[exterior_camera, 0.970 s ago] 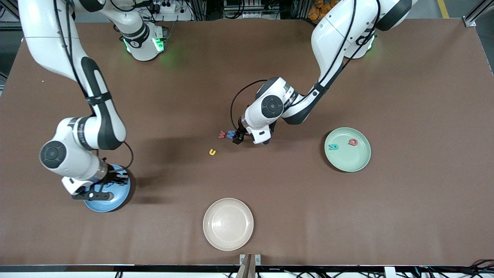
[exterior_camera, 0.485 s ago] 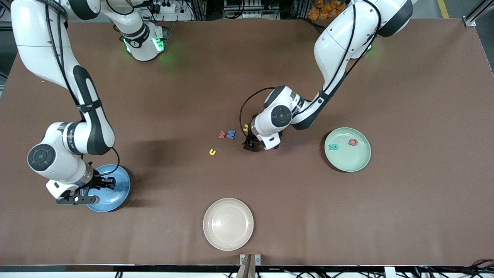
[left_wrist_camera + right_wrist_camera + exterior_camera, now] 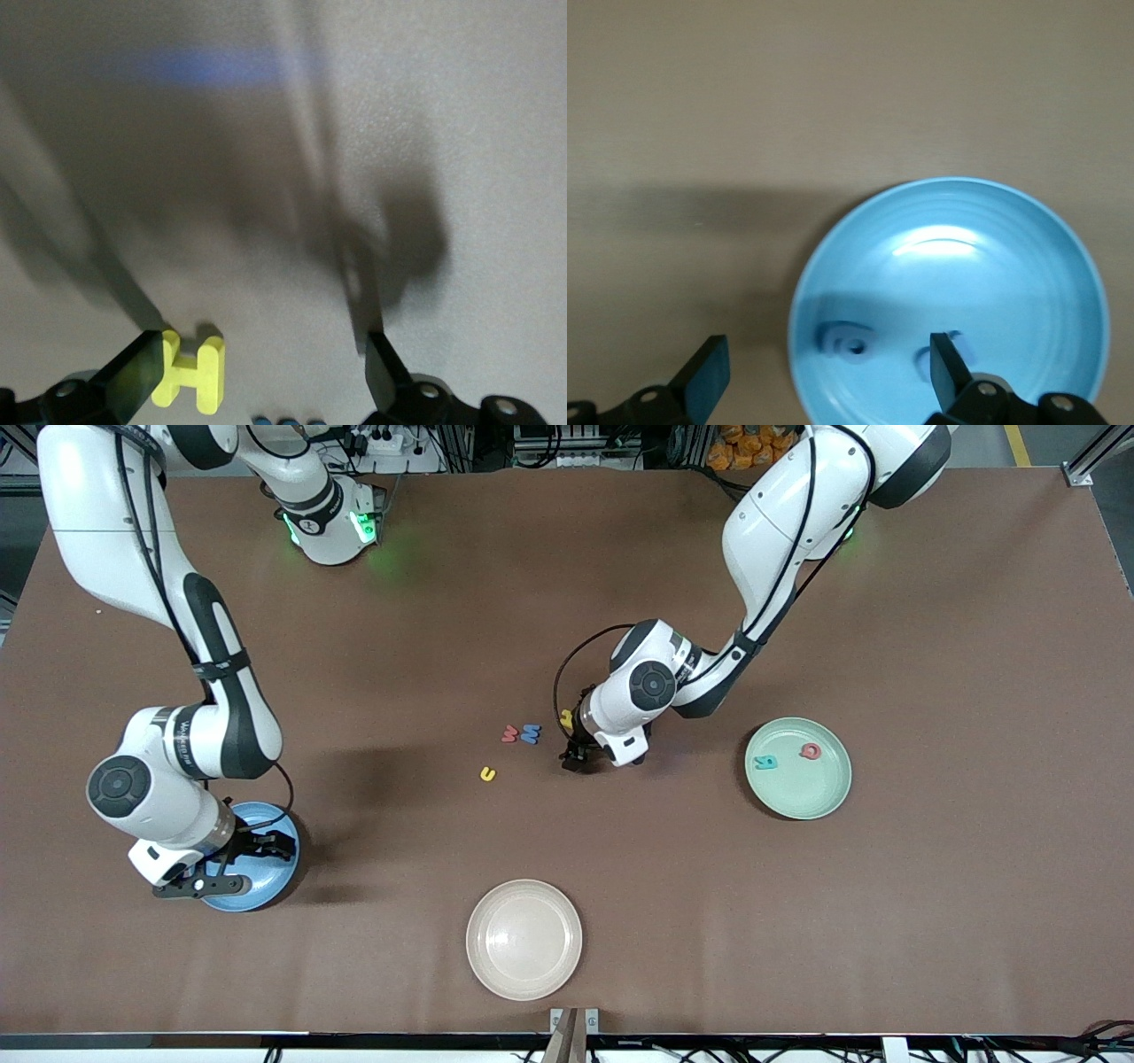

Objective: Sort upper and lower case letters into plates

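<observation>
Brown matte table (image 3: 930,921), taken here as the landmark; all things lie on it. Cream-white plate (image 3: 524,940) sits at the table's edge nearest the front camera, bare. Pale green plate (image 3: 797,768) lies toward the left arm's end, carrying a teal letter (image 3: 765,762) and a red letter (image 3: 810,751). Blue plate (image 3: 257,868) lies toward the right arm's end; the right wrist view shows two blue letters (image 3: 847,340) lying in it, the plate glossy and ringed like moulded plastic.

Right gripper (image 3: 266,847) hangs over the blue plate, fingers spread wide and holding nothing. Left gripper (image 3: 576,755) is down near the table's middle, fingers (image 3: 133,376) wide apart, one pad just beside a yellow H (image 3: 191,373) — whether it touches cannot be told.

Loose letters near the table's middle: a red letter (image 3: 509,734) and a blue letter (image 3: 530,733) side by side, and a small yellow letter (image 3: 487,774) nearer the front camera than those two.

Handling, as a judgement: the letters look like flat cut foam — very light, soft, slightly compressible, not fragile. The H is probably best taken across its two uprights, pads square to the flat edges, fingertips low to the table since the piece is thin; a skewed pinch could flip or flick it away.
</observation>
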Available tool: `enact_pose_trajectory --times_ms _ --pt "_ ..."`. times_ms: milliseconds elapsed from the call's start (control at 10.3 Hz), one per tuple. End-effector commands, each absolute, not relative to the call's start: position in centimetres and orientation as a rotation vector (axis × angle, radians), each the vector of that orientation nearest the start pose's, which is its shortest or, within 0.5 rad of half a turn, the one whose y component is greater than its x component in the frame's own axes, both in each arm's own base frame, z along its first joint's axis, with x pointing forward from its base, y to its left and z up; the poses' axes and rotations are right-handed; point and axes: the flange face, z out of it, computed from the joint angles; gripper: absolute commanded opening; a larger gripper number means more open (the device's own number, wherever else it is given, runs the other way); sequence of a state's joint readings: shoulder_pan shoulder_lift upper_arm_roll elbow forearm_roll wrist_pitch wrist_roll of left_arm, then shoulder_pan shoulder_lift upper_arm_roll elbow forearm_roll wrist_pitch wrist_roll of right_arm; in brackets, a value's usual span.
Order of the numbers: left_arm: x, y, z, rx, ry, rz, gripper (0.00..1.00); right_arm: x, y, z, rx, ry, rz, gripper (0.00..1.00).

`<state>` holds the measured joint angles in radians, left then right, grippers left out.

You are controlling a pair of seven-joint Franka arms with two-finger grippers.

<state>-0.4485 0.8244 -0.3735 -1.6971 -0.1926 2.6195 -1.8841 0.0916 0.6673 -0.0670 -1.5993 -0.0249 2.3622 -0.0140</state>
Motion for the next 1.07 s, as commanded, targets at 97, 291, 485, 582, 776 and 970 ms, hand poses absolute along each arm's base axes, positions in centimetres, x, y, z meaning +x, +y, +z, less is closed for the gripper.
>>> enact_pose_trajectory --times_ms 97,291,485,582,776,970 --pt "48.8 -47.4 17.0 -2.521 -2.112 0.574 1.00 70.4 5.3 24.8 -3.192 -0.046 -0.140 1.00" --pt "48.7 -47.6 18.0 -2.491 -2.090 0.586 1.00 70.4 5.4 24.9 -3.192 -0.049 -0.143 1.00" --pt "48.0 -48.1 17.9 -2.381 -2.176 0.600 1.00 70.4 5.5 24.7 -3.191 -0.045 -0.138 1.00" --pt "47.6 -48.1 17.6 -2.370 -2.174 0.602 1.00 70.3 6.2 24.7 -3.191 -0.052 -0.134 1.00" --pt "47.1 -48.2 16.7 -2.304 -2.212 0.610 1.00 70.1 7.5 24.6 -3.189 0.019 -0.123 1.00" --pt "45.7 -48.2 15.9 -2.287 -2.192 0.606 1.00 70.0 8.1 24.6 -3.181 0.099 -0.121 1.00"
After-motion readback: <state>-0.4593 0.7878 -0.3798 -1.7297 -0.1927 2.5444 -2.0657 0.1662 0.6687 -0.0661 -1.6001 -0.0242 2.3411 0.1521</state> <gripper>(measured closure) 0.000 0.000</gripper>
